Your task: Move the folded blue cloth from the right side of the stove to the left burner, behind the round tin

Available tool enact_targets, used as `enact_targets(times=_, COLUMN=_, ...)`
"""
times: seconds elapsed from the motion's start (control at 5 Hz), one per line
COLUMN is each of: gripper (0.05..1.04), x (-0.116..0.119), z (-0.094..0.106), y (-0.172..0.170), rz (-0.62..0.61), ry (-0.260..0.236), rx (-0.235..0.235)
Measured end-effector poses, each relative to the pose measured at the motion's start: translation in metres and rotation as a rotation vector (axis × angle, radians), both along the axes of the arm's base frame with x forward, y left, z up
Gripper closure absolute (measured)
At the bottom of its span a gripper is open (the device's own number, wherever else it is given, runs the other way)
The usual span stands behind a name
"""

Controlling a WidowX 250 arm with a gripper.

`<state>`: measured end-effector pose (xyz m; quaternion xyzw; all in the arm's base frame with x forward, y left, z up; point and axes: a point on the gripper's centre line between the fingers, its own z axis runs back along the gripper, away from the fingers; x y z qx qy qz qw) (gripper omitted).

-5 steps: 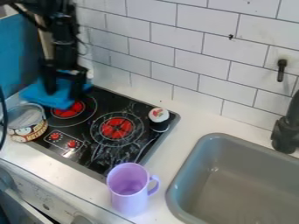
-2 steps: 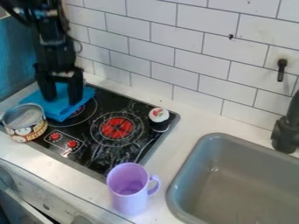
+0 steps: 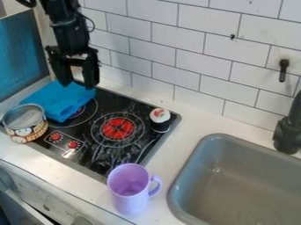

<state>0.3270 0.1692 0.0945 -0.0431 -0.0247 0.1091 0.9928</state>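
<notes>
My gripper [image 3: 78, 82] hangs over the back left of the stove, its two fingers apart and nothing visible between them. Just below and to its left, a blue cloth [image 3: 54, 103] lies rumpled across the stove's back left corner and the counter, partly covering the left burner. In front of the cloth stands an open can with a printed label [image 3: 27, 132]. A purple mug [image 3: 130, 203] is upright at the stove's front corner. On the right side of the stove sits a small black-and-white object with a red mark on top [image 3: 160, 117].
The black stove top [image 3: 106, 154] has red burners and two red knobs. A grey sink [image 3: 247, 184] is at the right, with a dark faucet [image 3: 288, 131] behind it. White wall tiles [image 3: 176, 57] rise behind the counter, and a blue panel [image 3: 22, 55] stands at the left.
The cloth shifted toward the front and stretched out between the first two frames, then stayed nearly still. The gripper has since risen from the cloth and moved right.
</notes>
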Motion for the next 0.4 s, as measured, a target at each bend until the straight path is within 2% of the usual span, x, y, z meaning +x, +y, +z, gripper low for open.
enact_targets(times=0.2, gripper=0.082, x=-0.009, z=0.007, y=-0.007, rz=-0.010, ry=0.035, rx=0.089)
enact_targets(times=0.4, gripper=0.082, x=-0.020, z=0.017, y=-0.011, rz=-0.054, ry=0.062, rx=0.151)
